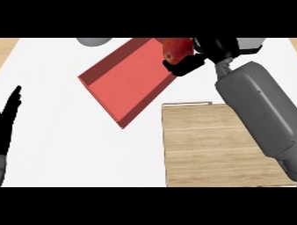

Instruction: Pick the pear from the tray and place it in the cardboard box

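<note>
Pear (174, 49) at box's far edge, right robot hand (189, 63) curled round it, tray nearby

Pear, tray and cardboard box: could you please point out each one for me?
pear (175, 47), head view, its visible red side.
tray (128, 79), head view, its bare brown surface.
cardboard box (203, 145), head view, its bare red floor.

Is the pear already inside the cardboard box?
No, the pear is up at the red cardboard box's far corner with the right hand curled round it, apart from the tray.
</note>
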Motion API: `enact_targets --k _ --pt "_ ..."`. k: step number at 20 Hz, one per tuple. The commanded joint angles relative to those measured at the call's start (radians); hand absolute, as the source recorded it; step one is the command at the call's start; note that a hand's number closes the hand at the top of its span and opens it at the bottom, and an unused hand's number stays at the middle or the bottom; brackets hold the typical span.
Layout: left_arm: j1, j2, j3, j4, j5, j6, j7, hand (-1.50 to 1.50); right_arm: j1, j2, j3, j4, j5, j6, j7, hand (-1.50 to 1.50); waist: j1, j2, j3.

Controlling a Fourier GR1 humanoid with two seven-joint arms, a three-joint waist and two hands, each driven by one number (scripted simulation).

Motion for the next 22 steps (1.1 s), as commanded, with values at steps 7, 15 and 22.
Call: enact_targets --k 7,15,22 --pt "-0.053 -0.01 0.019 0.033 -0.004 -0.034 -0.006 0.0 -0.312 0.191 -0.168 0.414 -0.053 -0.009 0.015 1.5 0.023 0.013 0.0" --pt "-0.094 -0.043 0.001 0.04 -0.038 -0.014 0.012 0.0 -0.444 0.274 -0.233 0.704 -0.025 -0.146 -0.069 1.5 0.048 0.026 -0.001" --pt "-0.108 -0.026 -0.006 0.019 -0.036 -0.053 0.003 0.0 -0.473 0.269 -0.252 0.852 0.003 -0.224 -0.041 1.5 0.087 0.042 -0.001"
